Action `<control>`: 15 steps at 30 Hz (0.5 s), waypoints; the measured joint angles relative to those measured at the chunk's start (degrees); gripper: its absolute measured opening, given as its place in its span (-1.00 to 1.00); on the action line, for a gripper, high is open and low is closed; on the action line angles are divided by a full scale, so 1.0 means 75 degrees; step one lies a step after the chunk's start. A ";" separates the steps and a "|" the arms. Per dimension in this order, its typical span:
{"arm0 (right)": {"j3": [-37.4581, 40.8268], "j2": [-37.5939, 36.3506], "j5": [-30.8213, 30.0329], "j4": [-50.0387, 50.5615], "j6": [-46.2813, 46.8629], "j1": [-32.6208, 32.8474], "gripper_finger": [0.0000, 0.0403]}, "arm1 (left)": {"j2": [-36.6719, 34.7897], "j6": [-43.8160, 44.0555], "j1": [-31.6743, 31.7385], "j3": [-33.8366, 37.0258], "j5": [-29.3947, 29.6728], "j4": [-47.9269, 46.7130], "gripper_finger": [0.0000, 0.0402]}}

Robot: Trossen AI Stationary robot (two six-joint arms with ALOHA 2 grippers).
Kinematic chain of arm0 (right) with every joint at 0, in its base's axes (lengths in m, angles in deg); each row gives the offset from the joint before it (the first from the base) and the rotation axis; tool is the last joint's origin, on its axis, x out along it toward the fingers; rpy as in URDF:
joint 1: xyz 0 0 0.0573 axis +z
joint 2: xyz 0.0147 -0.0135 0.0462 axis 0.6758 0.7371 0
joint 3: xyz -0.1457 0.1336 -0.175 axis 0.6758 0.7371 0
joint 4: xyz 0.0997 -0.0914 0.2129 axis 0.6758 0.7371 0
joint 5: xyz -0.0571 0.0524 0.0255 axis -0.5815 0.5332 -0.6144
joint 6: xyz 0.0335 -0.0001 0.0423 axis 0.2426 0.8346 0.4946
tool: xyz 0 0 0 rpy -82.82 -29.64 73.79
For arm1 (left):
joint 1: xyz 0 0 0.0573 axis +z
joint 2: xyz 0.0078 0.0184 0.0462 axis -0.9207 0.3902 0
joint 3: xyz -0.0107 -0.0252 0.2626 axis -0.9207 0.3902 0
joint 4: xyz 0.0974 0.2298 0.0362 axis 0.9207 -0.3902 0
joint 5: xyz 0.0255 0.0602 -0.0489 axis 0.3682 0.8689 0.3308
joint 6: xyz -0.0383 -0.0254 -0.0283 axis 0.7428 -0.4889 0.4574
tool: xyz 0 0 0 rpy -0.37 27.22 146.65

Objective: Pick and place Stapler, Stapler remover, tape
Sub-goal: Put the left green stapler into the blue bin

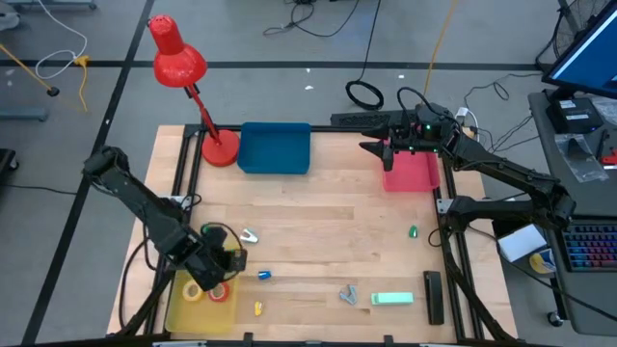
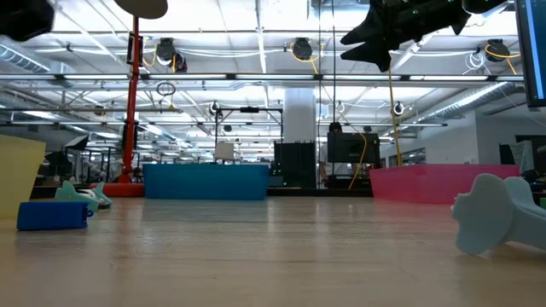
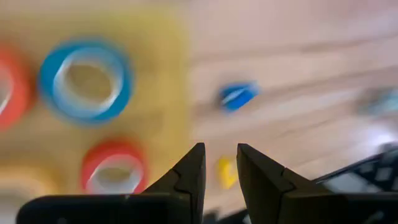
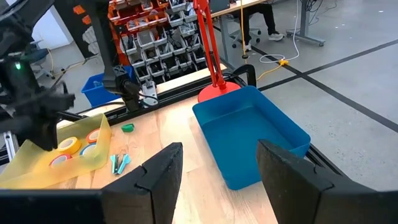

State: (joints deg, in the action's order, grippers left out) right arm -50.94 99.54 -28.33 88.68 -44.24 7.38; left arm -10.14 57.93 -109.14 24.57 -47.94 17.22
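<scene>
Four tape rolls lie in the yellow tray (image 1: 178,310) at the table's 7 o'clock corner — the blue roll (image 3: 85,79), the red roll (image 3: 114,167), an orange one (image 3: 11,87) and a yellow one (image 1: 194,292). Above the tray's inner edge hangs the left gripper (image 3: 217,163), its fingers nearly together with a narrow gap and nothing between them. Near 5 o'clock lies the mint-green stapler (image 1: 392,299), with the grey-blue remover (image 1: 348,294) just beside it on its 9 o'clock side. Up at 1 o'clock, the right gripper (image 4: 219,165) hovers over the pink bin (image 1: 410,173) — fingers half open, empty. At 12 o'clock sits the blue bin (image 1: 275,149), with the red lamp (image 1: 220,147) standing just beside it at its 9 o'clock.
</scene>
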 joint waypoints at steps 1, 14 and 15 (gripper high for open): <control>0.0000 0.0000 0.0000 -0.0003 -0.0004 0.0000 -0.03 | -0.0104 -0.0186 0.0051 0.0000 0.0417 0.0039 -0.53; 0.0000 -0.0082 -0.0015 0.0039 -0.0208 -0.0003 -0.03 | -0.0547 -0.3934 0.2014 -0.0003 0.0412 0.0664 -0.53; 0.0000 -0.0082 -0.0013 0.0034 -0.0208 -0.0003 -0.03 | -0.0547 -0.4202 0.2202 -0.0003 0.0197 0.0593 -0.53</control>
State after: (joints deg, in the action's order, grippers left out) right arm -50.94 98.92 -28.43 88.93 -45.80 7.36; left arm -14.25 26.41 -92.63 24.54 -46.46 21.67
